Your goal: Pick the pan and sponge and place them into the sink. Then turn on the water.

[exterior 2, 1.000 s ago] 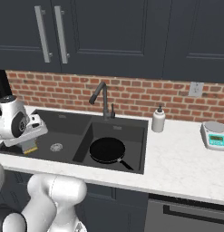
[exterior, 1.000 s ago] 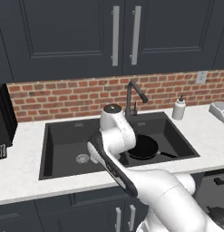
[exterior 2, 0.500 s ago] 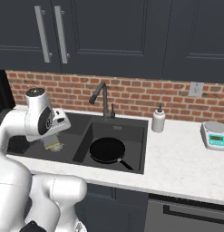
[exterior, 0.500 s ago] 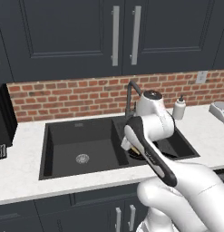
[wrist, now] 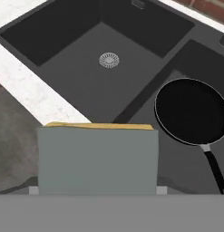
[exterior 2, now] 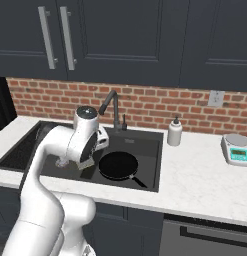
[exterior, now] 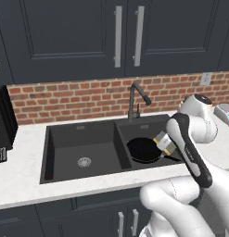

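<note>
Between gripper (exterior: pixel 163 142) fingers — sponge (wrist: pixel 98 158), above sink (exterior: pixel 55 139).

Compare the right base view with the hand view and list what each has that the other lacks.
Right base view alone: soap bottle, scale, faucet, wall outlet, cabinets. Hand view alone: the sponge large in the foreground between the jaws. Shared: the pan lying in the sink, and the white counter.
</note>
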{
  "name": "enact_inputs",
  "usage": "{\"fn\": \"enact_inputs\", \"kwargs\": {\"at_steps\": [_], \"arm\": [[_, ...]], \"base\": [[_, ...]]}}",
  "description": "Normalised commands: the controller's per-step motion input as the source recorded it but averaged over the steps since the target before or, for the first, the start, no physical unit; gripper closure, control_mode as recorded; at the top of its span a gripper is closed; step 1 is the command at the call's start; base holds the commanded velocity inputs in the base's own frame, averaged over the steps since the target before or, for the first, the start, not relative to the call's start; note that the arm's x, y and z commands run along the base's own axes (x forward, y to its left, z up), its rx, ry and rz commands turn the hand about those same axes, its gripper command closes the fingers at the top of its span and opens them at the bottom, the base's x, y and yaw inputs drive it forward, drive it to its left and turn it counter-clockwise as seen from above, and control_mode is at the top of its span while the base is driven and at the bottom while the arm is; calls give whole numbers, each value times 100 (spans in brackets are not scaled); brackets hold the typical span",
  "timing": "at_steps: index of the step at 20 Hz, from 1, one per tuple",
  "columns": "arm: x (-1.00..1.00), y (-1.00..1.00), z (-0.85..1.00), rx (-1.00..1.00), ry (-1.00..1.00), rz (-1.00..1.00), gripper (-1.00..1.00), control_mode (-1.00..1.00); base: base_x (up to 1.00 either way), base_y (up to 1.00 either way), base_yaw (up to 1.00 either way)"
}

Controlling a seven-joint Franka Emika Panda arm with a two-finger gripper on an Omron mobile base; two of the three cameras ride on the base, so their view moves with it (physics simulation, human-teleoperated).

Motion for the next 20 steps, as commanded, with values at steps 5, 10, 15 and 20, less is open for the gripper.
{"fn": "enact_inputs", "kwargs": {"at_steps": [5, 10, 15, 20], "arm": [[6, -79, 3, 23, 0, 8, 100, -100], [37, -24, 0, 16, 0, 1, 100, -100], [55, 0, 0, 8, 3, 0, 100, -100], [48, 0, -7, 2, 5, 0, 100, -100]], "base": [[0, 0, 0], [0, 0, 0], [0, 0, 0], [0, 0, 0]]}}
